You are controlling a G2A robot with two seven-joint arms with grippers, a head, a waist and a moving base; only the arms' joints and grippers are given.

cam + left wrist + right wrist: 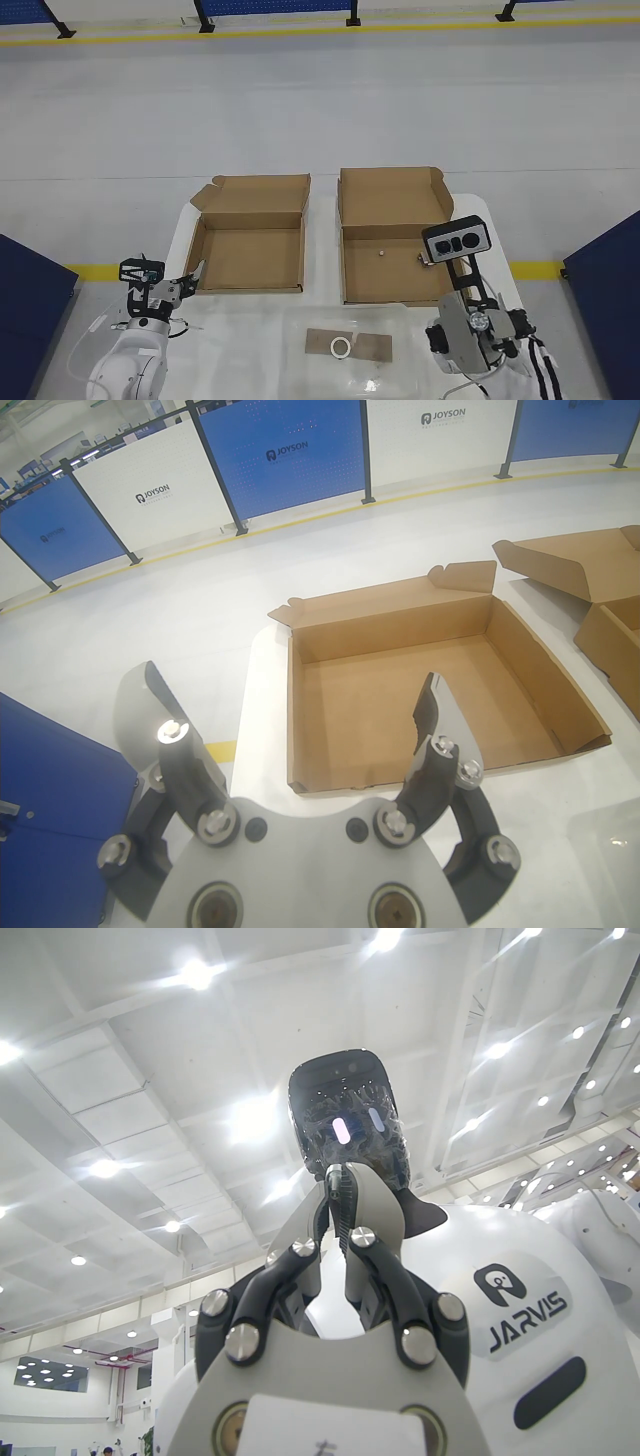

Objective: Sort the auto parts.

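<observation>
A white ring (341, 347) lies flat on a brown cardboard strip (375, 344) near the worktop's (250, 320) front edge; two tiny parts (383, 252) rest in the right carton (400, 284).

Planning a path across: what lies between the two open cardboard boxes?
Only a bare strip of white table separates the left box from the right box, as the top view shows.

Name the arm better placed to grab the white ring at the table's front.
Left, probably. The left tool is open and points roughly level by the empty box. The right tool is shut and points up at the ceiling, so it must turn over before reaching the white ring.
</observation>
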